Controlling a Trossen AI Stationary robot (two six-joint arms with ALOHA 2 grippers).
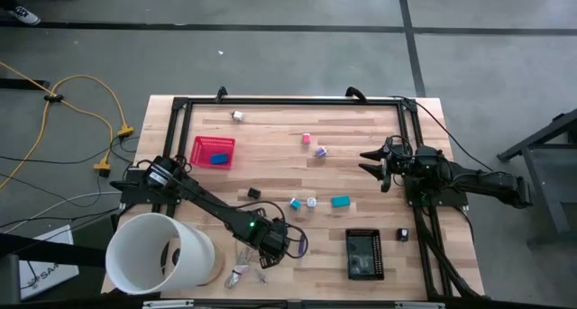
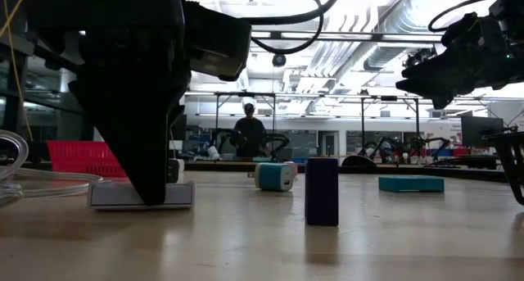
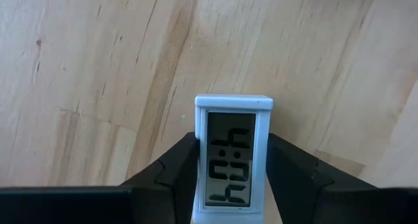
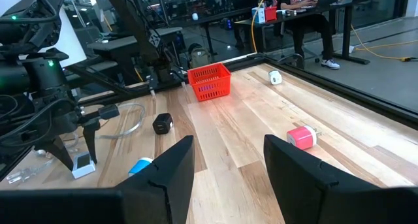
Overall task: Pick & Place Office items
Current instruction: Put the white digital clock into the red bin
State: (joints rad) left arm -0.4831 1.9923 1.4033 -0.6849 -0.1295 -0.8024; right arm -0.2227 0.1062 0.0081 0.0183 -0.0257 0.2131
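While left hand (image 3: 232,185) brackets white clock (image 3: 234,155) | tub (image 1: 158,253) beside | right hand (image 1: 379,163) wide

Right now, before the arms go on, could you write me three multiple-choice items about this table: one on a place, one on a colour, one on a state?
1. Where is the left gripper?
A. Around the white display piece lying on the wood
B. Inside the red basket
C. Above the pink piece

2. What colour is the piece in the red basket?
A. Black
B. Blue
C. Pink

3. How is the right gripper?
A. Shut on the teal block
B. Shut on the basket's rim
C. Open, holding nothing

Answers:
1 A: in its wrist view the left gripper has a finger against each side of the white display piece.
2 B: the high view shows a blue piece in the red basket.
3 C: the right gripper shows only bare wood between its fingers.
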